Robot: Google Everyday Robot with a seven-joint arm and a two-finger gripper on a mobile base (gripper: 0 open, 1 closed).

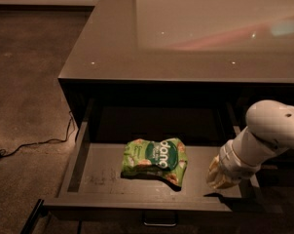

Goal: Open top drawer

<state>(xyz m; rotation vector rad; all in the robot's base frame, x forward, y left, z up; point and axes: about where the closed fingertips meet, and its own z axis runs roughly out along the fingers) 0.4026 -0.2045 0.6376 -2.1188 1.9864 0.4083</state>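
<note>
The top drawer [103,179] stands pulled out from under the dark counter, its scuffed grey floor showing. Its small loop handle [159,221] hangs at the centre of the front panel, at the bottom of the camera view. A green snack bag [155,161] lies flat in the middle of the drawer floor. My gripper [220,175] sits inside the drawer at the right, just right of the bag and apart from it, on the end of the white arm [268,135]. The gripper is well away from the handle.
A glossy counter top [186,33] overhangs the back of the drawer. Brown carpet [30,72] spreads to the left, with a thin cable [35,145] lying on it. A dark bar [30,217] shows at the bottom left.
</note>
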